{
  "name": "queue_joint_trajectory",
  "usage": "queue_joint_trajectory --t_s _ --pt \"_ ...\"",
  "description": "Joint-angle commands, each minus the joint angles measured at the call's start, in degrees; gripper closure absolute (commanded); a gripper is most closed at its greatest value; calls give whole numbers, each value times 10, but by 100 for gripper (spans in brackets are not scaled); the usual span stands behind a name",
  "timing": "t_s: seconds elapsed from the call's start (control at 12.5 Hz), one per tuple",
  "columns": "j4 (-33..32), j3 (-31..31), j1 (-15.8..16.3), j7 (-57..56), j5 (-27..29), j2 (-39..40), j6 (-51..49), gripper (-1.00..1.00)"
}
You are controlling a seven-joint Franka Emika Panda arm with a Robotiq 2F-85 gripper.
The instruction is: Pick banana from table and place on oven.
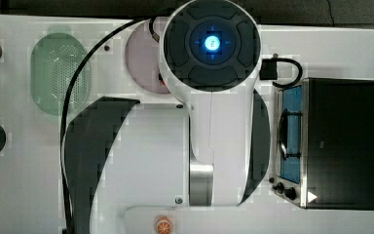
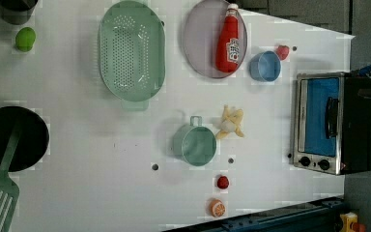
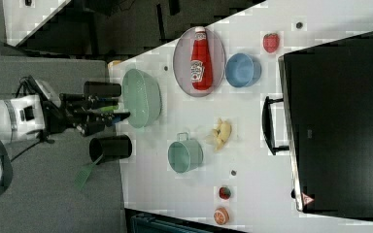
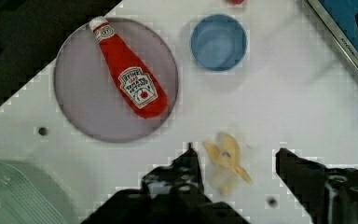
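1. Presently, gripper [image 4: 235, 161]: fingers [image 4: 186, 163] spread apart, grasping nothing, well above the table [image 2: 101, 159].
2. Banana [image 2: 231, 123]: flat on table between green cup [image 2: 195, 143] and oven [image 2: 331, 123], bare tabletop flanking it.

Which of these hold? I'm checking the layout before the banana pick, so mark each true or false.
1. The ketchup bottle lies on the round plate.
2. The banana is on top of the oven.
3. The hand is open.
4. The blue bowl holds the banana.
1. True: the ketchup bottle lies on the plate.
2. False: the banana lies on the table, apart from the oven.
3. True: the hand is open with the banana seen between its fingers.
4. False: the blue bowl is empty.
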State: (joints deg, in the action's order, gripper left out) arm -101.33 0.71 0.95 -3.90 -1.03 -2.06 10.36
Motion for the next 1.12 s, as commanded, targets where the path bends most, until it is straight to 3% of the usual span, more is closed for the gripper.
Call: queue_joint_trajectory --t_s 0.08,0.24,0.64,1.12 --pt "-170 24 -26 45 -5 -296 -137 -58" --pt "-171 23 -26 45 -5 -295 -137 -100" --pt "-199 10 -24 45 -5 -268 -114 -100" --pt "-278 -14 -23 45 -5 -163 70 -100"
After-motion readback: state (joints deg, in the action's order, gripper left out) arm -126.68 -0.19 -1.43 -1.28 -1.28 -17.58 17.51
